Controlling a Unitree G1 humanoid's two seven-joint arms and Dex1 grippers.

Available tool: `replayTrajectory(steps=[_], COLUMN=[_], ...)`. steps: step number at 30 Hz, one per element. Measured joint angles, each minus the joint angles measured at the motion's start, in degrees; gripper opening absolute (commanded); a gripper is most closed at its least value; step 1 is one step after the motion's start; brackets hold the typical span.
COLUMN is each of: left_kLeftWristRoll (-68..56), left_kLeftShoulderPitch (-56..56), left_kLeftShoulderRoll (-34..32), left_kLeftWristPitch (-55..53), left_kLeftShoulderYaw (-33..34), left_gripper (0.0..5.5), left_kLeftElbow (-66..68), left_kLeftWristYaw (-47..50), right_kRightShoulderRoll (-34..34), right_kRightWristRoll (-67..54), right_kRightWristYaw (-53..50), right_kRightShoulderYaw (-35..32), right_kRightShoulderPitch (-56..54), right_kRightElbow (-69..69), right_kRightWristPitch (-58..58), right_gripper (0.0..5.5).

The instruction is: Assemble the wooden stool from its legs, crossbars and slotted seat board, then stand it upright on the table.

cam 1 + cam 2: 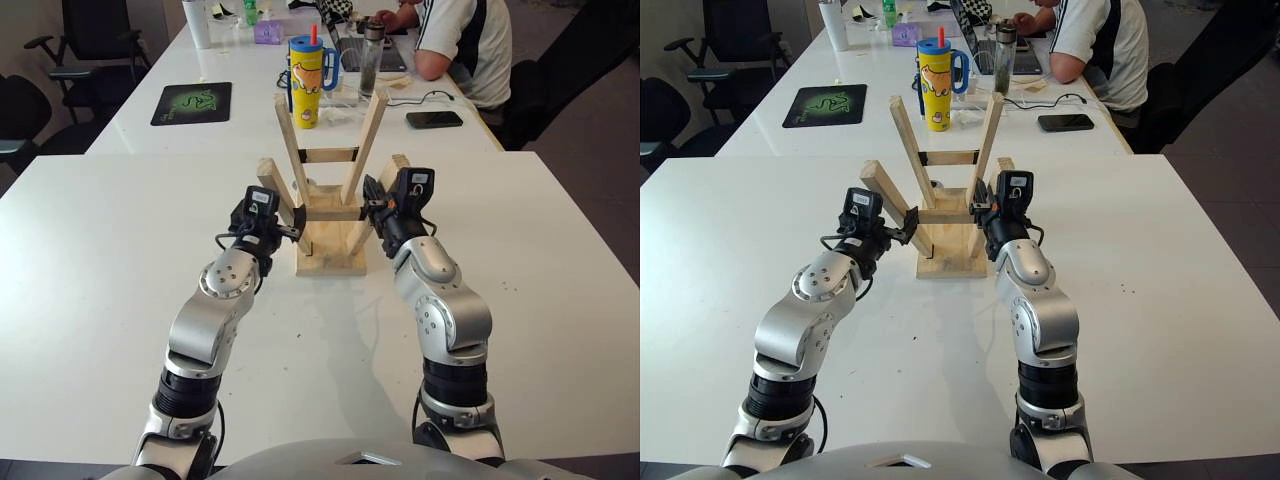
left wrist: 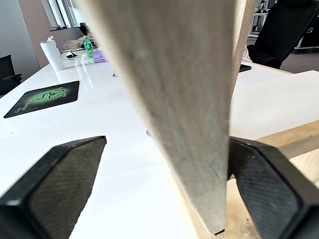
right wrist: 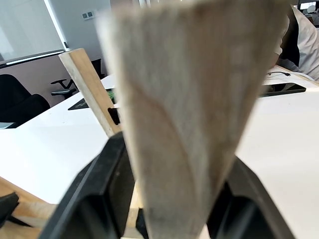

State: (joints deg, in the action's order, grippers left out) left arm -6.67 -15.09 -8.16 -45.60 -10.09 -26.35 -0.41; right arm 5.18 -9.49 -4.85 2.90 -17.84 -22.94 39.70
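I'm seeing both arms stretching forward: right gripper [image 1: 372, 206] clamping the upturned stool's [image 1: 331, 262] right leg [image 3: 184, 124], left gripper [image 1: 297, 227] straddling left leg [image 2: 179, 99], wide.

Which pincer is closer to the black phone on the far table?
Right. The right pincer grips a stool leg on the side toward the phone; the left pincer sits open around another leg, farther left.

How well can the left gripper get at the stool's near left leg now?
Likely yes: the left gripper is open, with the near left leg between its fingers and nothing in the way.
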Motion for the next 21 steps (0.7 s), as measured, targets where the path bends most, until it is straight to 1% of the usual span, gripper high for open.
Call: replayTrajectory(steps=[4, 9, 12, 19, 20, 21], left_kLeftWristRoll=[-0.6, -3.1, -4.1, -7.2, -8.0, -8.7], left_kLeftShoulderPitch=[-0.4, -3.2, -5.3, -12.7, -13.7, -15.2], left_kLeftShoulderRoll=[1.7, 4.4, 4.8, 4.9, 5.0, 5.1], left_kLeftWristPitch=[1.1, 4.1, 5.5, 6.7, 6.7, 6.7], left_kLeftShoulderYaw=[2.7, 8.7, 11.5, 15.7, 16.2, 16.9], left_gripper=[4.31, 4.31, 4.31, 3.51, 3.34, 3.16], left_kLeftElbow=[-0.1, -1.2, -1.2, -2.0, -1.6, -0.4], left_kLeftWristYaw=[0.1, 0.3, 0.3, 0.0, 0.0, 0.1], right_kRightShoulderRoll=[0.2, -0.9, -1.9, -4.6, -5.0, -5.4], right_kRightWristRoll=[0.1, 2.1, 2.5, 3.4, 3.3, 2.6], right_kRightWristYaw=[0.1, 0.3, 0.7, 2.3, 2.6, 3.1], right_kRightShoulderYaw=[-0.1, -0.1, -0.2, -2.4, -2.9, -3.5], right_kRightShoulderPitch=[-0.8, -5.0, -6.9, -14.9, -15.9, -17.2], right_kRightElbow=[-0.6, -2.6, -3.0, -2.3, -1.7, -0.5], right_kRightWristPitch=[-4.2, -10.1, -12.2, -13.5, -13.5, -13.5], right_gripper=[1.75, 1.75, 1.75, 1.78, 1.58, 1.48])
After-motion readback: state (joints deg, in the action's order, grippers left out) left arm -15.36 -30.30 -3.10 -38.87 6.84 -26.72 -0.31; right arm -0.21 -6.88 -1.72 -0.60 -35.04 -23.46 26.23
